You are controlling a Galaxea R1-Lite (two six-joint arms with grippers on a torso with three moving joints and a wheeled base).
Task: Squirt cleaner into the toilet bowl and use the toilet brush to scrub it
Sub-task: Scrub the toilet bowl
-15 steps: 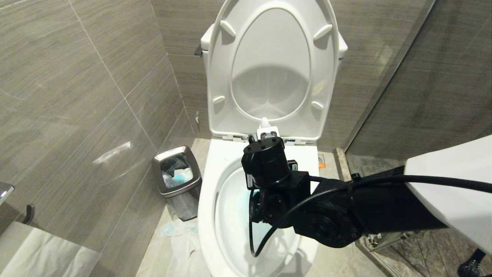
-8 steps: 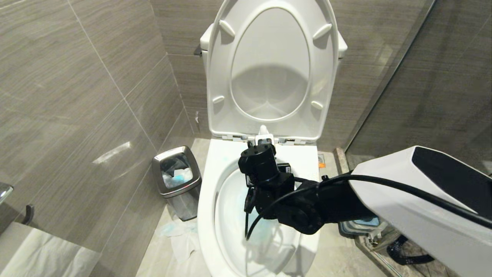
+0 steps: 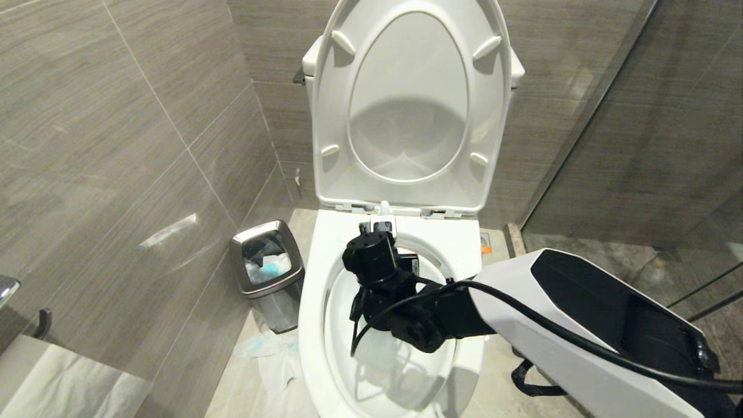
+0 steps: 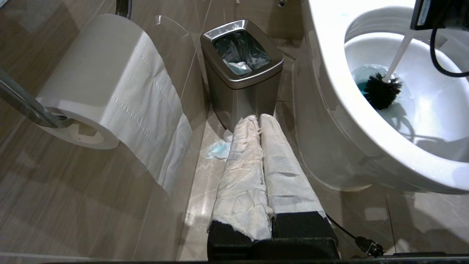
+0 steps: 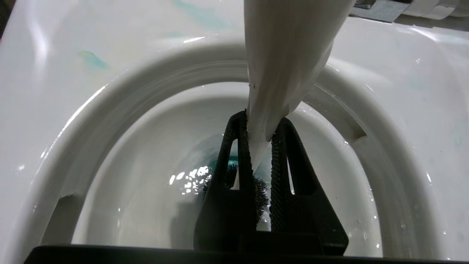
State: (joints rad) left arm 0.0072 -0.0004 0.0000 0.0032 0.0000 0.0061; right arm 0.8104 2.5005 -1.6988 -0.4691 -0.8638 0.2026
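Toilet brush (image 5: pixel 282 69) is clamped by its white handle between the two black fingers (image 5: pixel 234 154) of the right pincer (image 5: pixel 261 141), which is closed tight on it. Below the pincer, the black bristle head (image 4: pixel 381 95) sits down in the toilet bowl (image 3: pixel 313 302), at the edge of the turquoise cleaner (image 4: pixel 361 88) pooled in the water. Pale blue smears mark the rim beyond the pincer. The right arm reaches over the bowl from the robot's right side, with the raised seat and lid (image 3: pixel 409 104) standing behind it. The left pincer (image 4: pixel 258 121), its wrapped fingers pressed together and holding nothing, hangs low beside the bowl's outer wall, pointing at a steel bin (image 4: pixel 242 69); a toilet paper roll (image 4: pixel 110 91) hangs to its other side.
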